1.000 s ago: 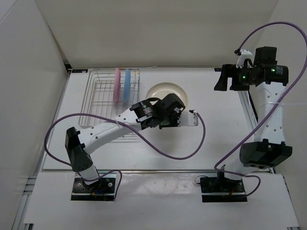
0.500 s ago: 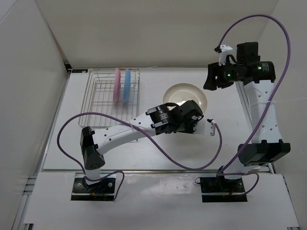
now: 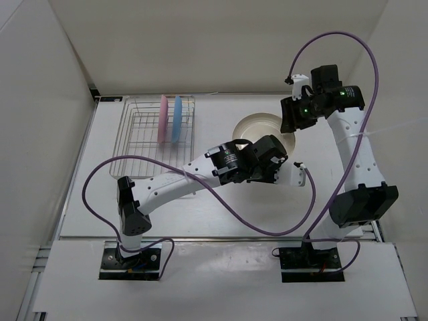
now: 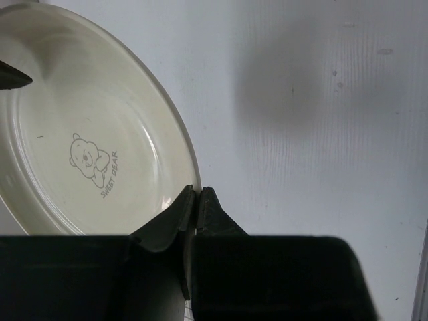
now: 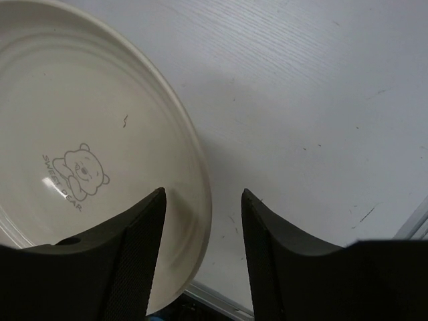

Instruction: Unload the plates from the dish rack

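Plates first: the cream plate (image 3: 257, 127) is out over the desk (image 3: 200, 221), right of the dish rack (image 3: 137, 144). The left hand (image 4: 196, 195) is clenched on its near rim. The right hand (image 5: 200, 197) straddles the opposite rim, fingers apart and not pinching. The pink plate (image 3: 162, 117) and the light blue plate (image 3: 177, 117) stand upright side by side in the rack.

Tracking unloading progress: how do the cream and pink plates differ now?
The cream plate is face up outside the dish rack, its rim clamped in the left gripper; the pink plate stands on edge inside the rack. Cream shows its bear print; pink shows only its edge.
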